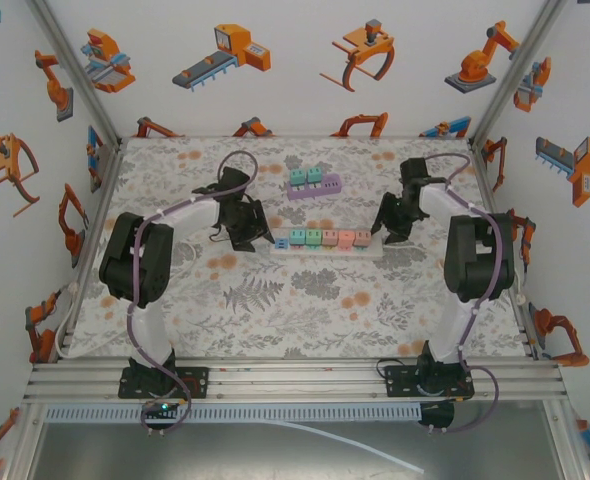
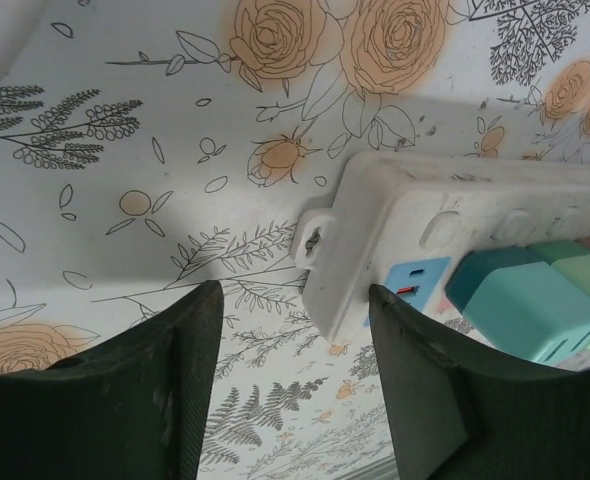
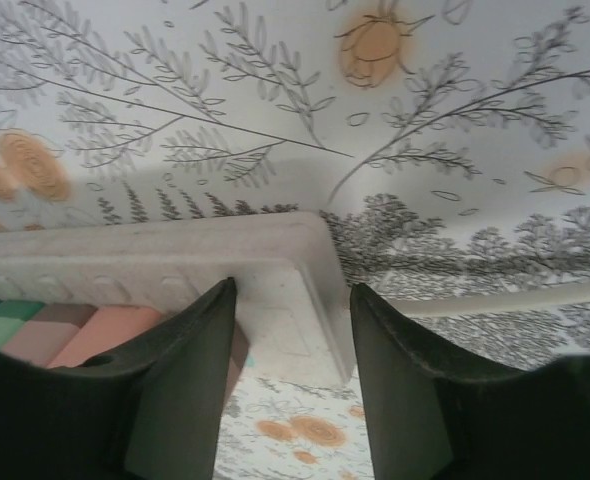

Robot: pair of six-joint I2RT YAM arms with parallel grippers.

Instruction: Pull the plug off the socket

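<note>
A white power strip (image 1: 373, 247) lies across the middle of the table with several coloured plugs in a row, from a teal plug (image 1: 297, 237) to a salmon plug (image 1: 361, 238). My left gripper (image 1: 258, 232) hangs open just off the strip's left end. In the left wrist view the left gripper (image 2: 295, 335) is open below the strip's end (image 2: 375, 225), beside a blue socket face (image 2: 415, 280) and the teal plug (image 2: 530, 300). My right gripper (image 1: 388, 233) (image 3: 290, 335) is open, its fingers straddling the strip's right end (image 3: 285, 290) next to the salmon plug (image 3: 105, 335).
A purple strip (image 1: 313, 190) carrying teal plugs (image 1: 307, 176) lies further back at the centre. The white strip's cable (image 3: 505, 298) runs off to the right. Flowered cloth (image 1: 275, 310) covers the table, with walls close on both sides.
</note>
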